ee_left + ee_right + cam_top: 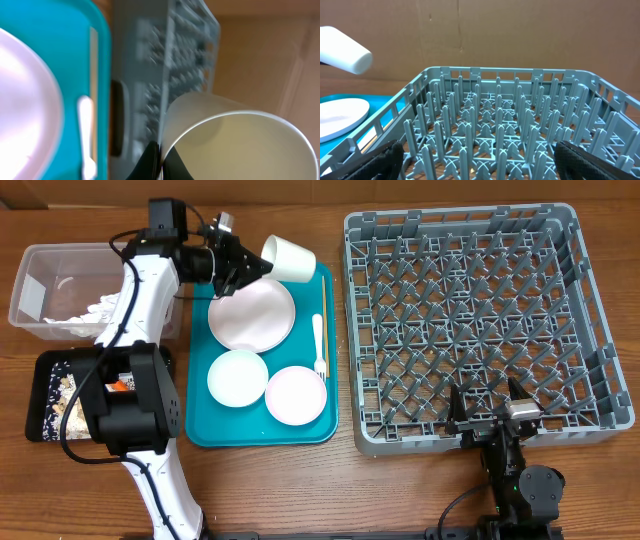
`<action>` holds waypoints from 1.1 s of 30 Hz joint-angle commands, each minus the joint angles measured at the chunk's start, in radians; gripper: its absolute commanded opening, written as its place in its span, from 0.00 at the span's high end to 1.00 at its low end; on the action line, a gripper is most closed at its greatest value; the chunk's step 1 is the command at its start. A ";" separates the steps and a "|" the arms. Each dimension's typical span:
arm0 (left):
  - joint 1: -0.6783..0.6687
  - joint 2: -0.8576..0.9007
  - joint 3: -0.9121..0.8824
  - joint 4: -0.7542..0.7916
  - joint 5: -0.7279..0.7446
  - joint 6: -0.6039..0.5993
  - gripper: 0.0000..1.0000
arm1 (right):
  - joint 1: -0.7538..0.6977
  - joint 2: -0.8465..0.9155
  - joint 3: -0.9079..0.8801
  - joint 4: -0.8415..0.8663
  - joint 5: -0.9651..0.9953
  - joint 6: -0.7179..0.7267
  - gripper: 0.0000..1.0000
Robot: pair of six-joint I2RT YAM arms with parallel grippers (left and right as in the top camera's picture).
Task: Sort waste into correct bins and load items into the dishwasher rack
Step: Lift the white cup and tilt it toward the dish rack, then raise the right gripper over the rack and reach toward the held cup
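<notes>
- Overhead, one white cup [290,258] is seen gripped at its rim by the left tool [247,272]. It is held on its side above the far right corner of the teal tray [200,415], base towards the rack.
- In the left wrist view the cup's wall [240,140] is pinched between the two dark fingers [146,161], one inside the mouth and one outside.
- Three round dishes are left on the teal tray: one large pale-pink plate [252,313], one white bowl [237,376] and one smaller pinkish dish [296,393].
- One white fork [319,345] is laid along the tray's right side, with the wooden chopsticks [323,305] just beyond it. Whether one stick or two lie there cannot be told.
- One grey dishwasher rack [480,320] stands at the right of the bench [340,480], and no dish is seen in it.
- Two bins are set at the left: a clear tub [40,280] holding a white napkin [85,315], and nearer, a black tray [40,395] holding beige scraps [65,395].
- The right tool [493,418] is held with its jaws spread wide at the rack's near edge, gripping nothing.
</notes>
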 commanded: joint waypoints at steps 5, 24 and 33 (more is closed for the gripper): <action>-0.002 -0.035 0.019 -0.180 0.423 0.411 0.96 | -0.005 -0.008 -0.010 0.005 -0.002 -0.004 0.00; 0.005 -0.035 0.019 -0.338 0.507 0.574 0.96 | -0.005 0.059 0.203 -0.006 -0.528 0.373 0.00; 0.002 -0.035 0.019 -0.415 0.507 0.628 0.96 | -0.005 0.505 0.597 -0.108 -0.974 0.391 0.00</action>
